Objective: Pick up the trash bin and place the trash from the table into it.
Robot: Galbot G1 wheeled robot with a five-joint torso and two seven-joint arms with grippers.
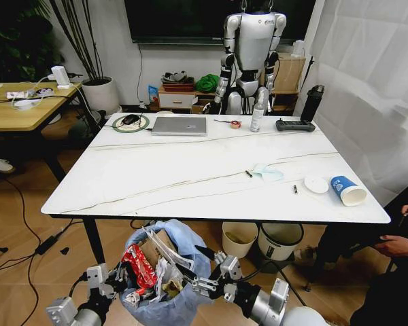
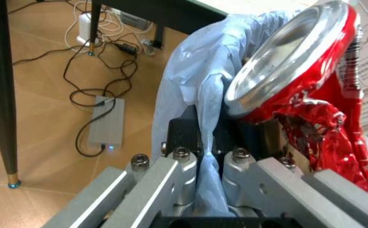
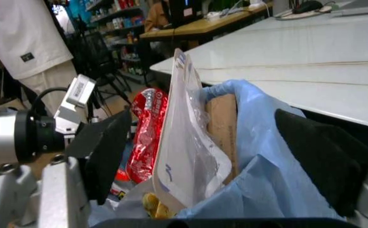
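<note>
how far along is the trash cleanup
Mostly done: the trash bin already holds a red can, cardboard and wrappers. The left gripper and right gripper hold it below the table. Left: mask, white lid, paper cup.

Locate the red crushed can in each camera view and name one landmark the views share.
Head view: the red can stands in the trash bin, low and left of centre, below the table edge.
Left wrist view: it is at upper right, silver top facing the camera.
Right wrist view: centre-left, beside a white plastic bag.
Shared landmark: the bin's light-blue liner.
</note>
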